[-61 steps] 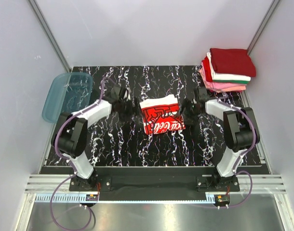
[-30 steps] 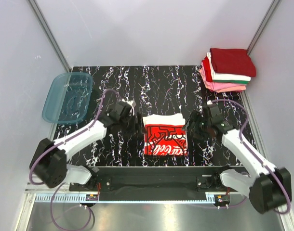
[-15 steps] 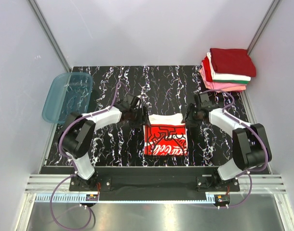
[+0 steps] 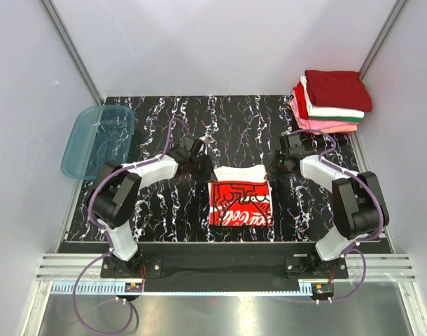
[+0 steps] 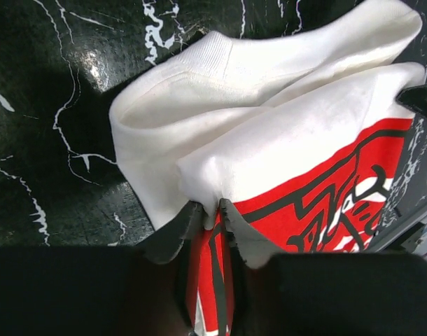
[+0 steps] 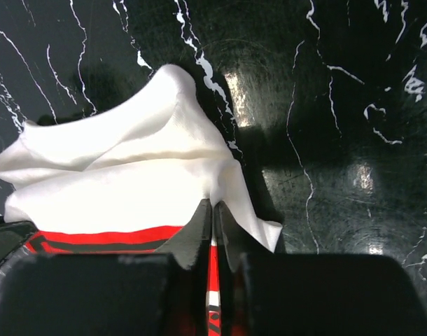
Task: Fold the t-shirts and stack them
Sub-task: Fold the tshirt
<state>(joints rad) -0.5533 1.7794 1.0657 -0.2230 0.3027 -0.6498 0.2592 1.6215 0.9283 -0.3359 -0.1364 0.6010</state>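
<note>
A white t-shirt (image 4: 240, 199) with a red lettered print lies folded at the table's middle, its white far edge bunched up. My left gripper (image 4: 208, 170) is shut on the shirt's far left corner; in the left wrist view (image 5: 212, 210) white cloth (image 5: 255, 119) is pinched between the jaws. At the far right corner my right gripper (image 4: 271, 170) is shut on the shirt, and the right wrist view (image 6: 213, 210) shows a thin fold of cloth (image 6: 129, 161) clamped there. A stack of folded t-shirts (image 4: 332, 101), dark red, white and pink, sits at the back right.
A translucent teal plastic tub (image 4: 99, 138) stands at the table's back left edge. The black marbled tabletop (image 4: 227, 119) stretches between tub and stack. Grey walls close in on three sides.
Both grippers went from open to shut on the shirt's far corners. The arms moved only a little, staying at the shirt's far edge. The shirt lies where it did one second ago.
</note>
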